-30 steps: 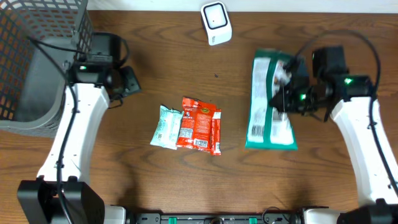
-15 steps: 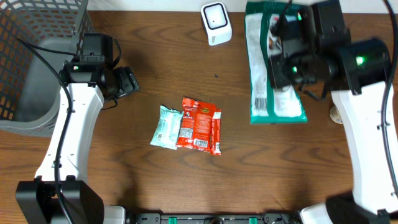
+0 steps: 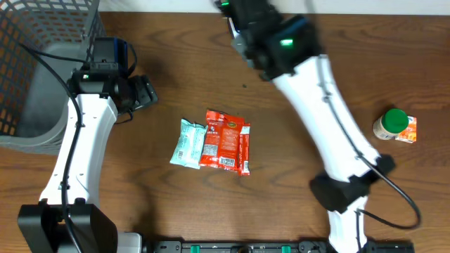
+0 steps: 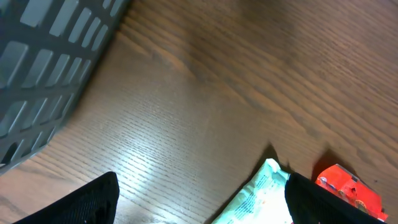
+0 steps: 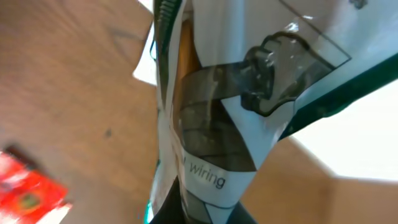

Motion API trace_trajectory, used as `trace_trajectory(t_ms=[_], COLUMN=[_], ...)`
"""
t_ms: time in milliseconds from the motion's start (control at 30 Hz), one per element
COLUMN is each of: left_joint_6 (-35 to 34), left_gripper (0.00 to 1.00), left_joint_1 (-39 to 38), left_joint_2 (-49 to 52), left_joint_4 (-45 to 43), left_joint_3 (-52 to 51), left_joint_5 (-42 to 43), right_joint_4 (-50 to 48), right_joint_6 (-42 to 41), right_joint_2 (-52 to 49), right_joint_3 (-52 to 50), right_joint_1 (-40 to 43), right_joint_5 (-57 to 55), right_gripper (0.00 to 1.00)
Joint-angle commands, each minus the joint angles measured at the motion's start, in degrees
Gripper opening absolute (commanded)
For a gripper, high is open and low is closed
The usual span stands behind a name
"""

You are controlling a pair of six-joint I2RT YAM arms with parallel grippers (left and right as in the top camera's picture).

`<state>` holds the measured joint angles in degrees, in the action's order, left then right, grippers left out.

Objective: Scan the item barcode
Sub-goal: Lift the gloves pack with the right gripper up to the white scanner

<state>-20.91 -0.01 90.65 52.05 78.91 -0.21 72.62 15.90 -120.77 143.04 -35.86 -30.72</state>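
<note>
The right claw (image 5: 191,210) is clenched on the green-and-white bag (image 5: 211,112). It pinches the bag low down, so the bag rises right in front of the wrist camera, with a clear window in its face and the word "wiring" on a white patch below. The bag is held up off the table (image 5: 74,93), at the far edge near the middle. From overhead the right arm (image 3: 309,91) stretches diagonally across to that spot and blurs over it, so the bag itself cannot be made out from above. Low on the left of the wrist view, a corner of the red packet (image 5: 31,193) shows on the wood.

The left claw (image 3: 144,93) is released, its two dark fingers (image 4: 84,200) spread wide and gripping nothing. It hovers just beside the grey mesh basket (image 3: 42,63) at the table's left end. Near the middle of the table lie a pale green packet (image 3: 188,143) and the red packet, touching side by side — well apart from both claws. Over on the right sits a green-capped bottle (image 3: 391,124) with something orange against it — a label or a box, I cannot tell which.
</note>
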Motion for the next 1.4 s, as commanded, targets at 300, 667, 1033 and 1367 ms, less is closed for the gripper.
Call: trace_trajectory(t_ms=[300, 667, 1033, 1367], left_joint_6=[0.3, 0.3, 0.3, 0.3], left_gripper=[0.86, 0.86, 0.86, 0.86], left_joint_1=[0.1, 0.1, 0.1, 0.1], left_joint_2=[-0.3, -0.3, -0.3, -0.3], left_joint_4=[0.0, 0.0, 0.0, 0.0], left_joint_3=[0.3, 0.3, 0.3, 0.3], left_joint_5=[-0.5, -0.5, -0.5, -0.5], right_joint_4=[-35.0, -69.9, -71.7, -65.2], right_joint_6=[43.6, 55.3, 50.3, 48.8], right_joint_2=[-17.3, -30.1, -34.2, -35.8], right_joint_3=[1.1, 1.1, 1.0, -0.3], right_joint_1=[-0.7, 1.7, 3.4, 3.2], right_joint_5=[-15.7, -13.0, -1.8, 0.8], right_gripper=[0.01, 0.01, 0.01, 0.01])
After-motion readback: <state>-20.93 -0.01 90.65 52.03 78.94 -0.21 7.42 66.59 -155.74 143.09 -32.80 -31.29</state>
